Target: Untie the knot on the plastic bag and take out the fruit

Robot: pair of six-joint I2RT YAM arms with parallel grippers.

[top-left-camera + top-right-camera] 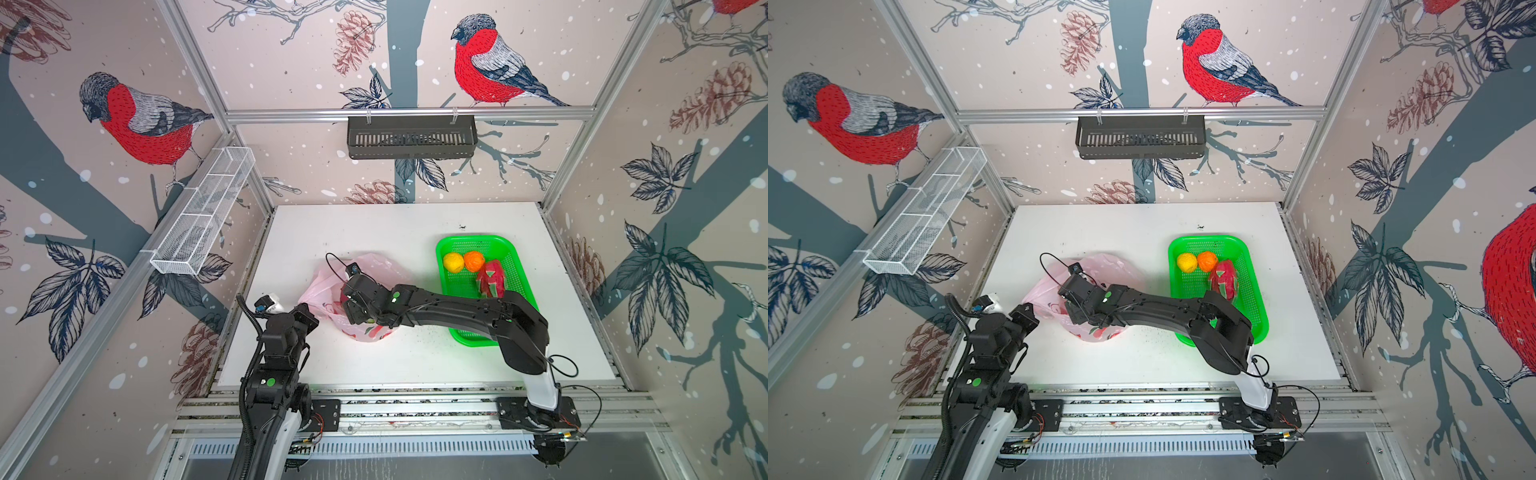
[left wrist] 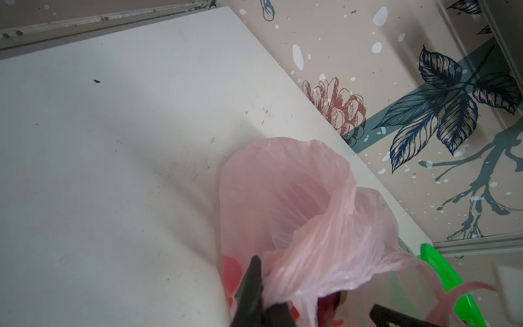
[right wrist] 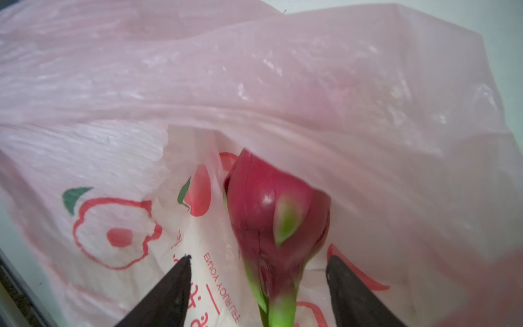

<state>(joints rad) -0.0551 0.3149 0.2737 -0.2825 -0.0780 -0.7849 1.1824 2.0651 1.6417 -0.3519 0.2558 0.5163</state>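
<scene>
scene layout: the pink plastic bag [image 1: 376, 270] lies on the white table [image 1: 374, 224], a little left of centre and toward the near edge, with its mouth gaping open. the green basket [image 1: 444, 249] sits to its right, apart from the bag.

basket contents — three pieces: a yellow fruit [image 1: 453, 262] and an orange [image 1: 474, 261] touching side by side at the far end, and a dragon fruit [image 1: 491, 279] just beside the orange, toward the near right.

left gripper [image 1: 306, 312]: clenched on the bag's left edge. in both top views the film is drawn to a point at the jaws; the left wrist view shows bunched film coming out from beside one black finger [image 2: 252, 283].

right gripper [image 3: 258, 260]: released, jaws spread wide. the arm reaches across from the right, over the near end of the basket, and the gripper sits in the bag's mouth. in the right wrist view the two fingers stand on either side of a second dragon fruit [image 3: 266, 215] (magenta skin, green tips), which lies in the bag on the printed film. the narrow green end lies between them; neither finger touches it as far as the view shows.

a fold of the bag's upper film hangs over the fruit's rounded end. whether the bag holds any other fruit cannot be told.
</scene>
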